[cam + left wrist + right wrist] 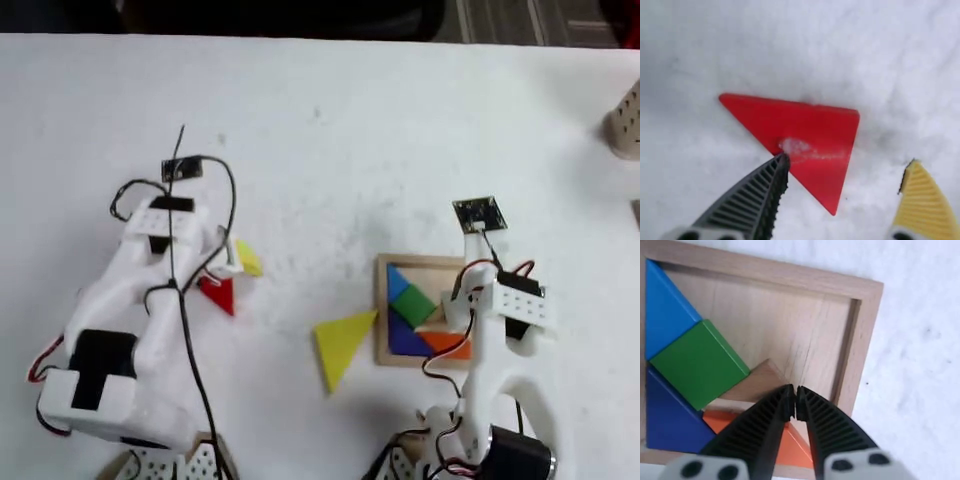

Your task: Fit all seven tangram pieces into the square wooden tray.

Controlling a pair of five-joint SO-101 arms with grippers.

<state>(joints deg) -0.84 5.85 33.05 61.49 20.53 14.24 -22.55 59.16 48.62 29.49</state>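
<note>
The left tool (847,161) is spread wide over the red triangle (810,127). The right tool (795,396) is closed above the wooden tray (866,340)

Left end effector (848,160) stands spread, right end effector (795,392) pressed together.

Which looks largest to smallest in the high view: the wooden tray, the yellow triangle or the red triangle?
Largest to smallest: wooden tray, yellow triangle, red triangle, which is partly covered but clearly smallest.

pale wood tray (862,335) (visible grain), glossy red triangle (810,137)
</note>
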